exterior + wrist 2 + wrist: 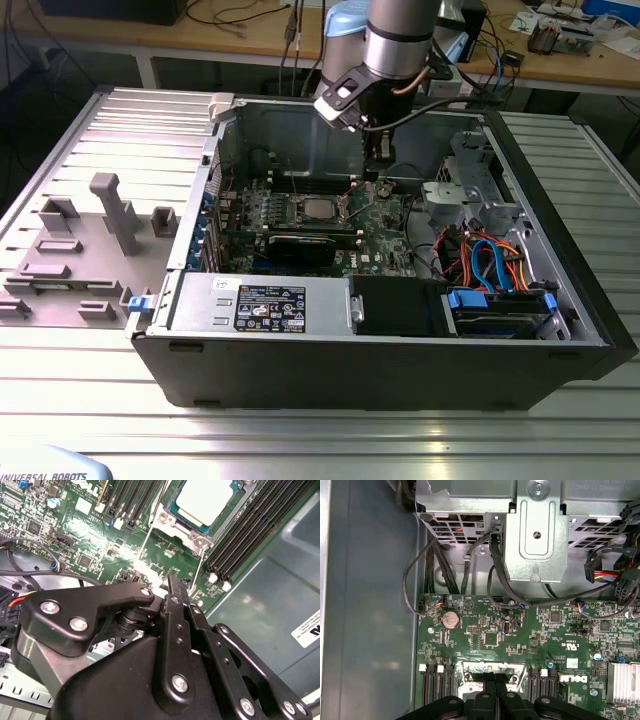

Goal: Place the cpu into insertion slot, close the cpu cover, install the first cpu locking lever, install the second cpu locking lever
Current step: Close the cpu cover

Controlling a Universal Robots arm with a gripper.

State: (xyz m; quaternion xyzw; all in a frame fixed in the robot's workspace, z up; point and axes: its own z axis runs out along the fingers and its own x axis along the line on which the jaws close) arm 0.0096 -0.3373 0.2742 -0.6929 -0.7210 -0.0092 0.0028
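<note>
One gripper (371, 176) is hanging low inside the open computer case (400, 370) in the exterior view, its fingers drawn together with nothing visibly between them. The cpu (318, 208) is lying flat in the insertion slot (299, 212) on the green motherboard (385, 248). It is sitting just beside the fingertips, off toward the exterior view's left of them. Thin bright rods are standing between the two, too fine to sort out here.

In the second wrist view the gripper (178, 582) is showing its fingers (172, 630) pressed shut side by side, with the tips hovering close over the board. Ahead of the tips the cpu (205, 500) is showing its pale metal top through the cpu cover (186, 534), which is looking lowered around it. Two wire levers (143, 542) are running from the socket back toward the hand. The nearer lever (199, 572) is ending right at the fingertips, its long axis pointing from the tips toward the socket corner. Whether tip and lever are touching I cannot tell. Both levers are looking unlatched, by my reading. Memory slots (250, 525) are flanking the socket.

In the first wrist view the closed gripper (496, 682) is resting directly before the shiny frame of the insertion slot (470, 670), with a metal drive cage (535, 540) standing well beyond
</note>
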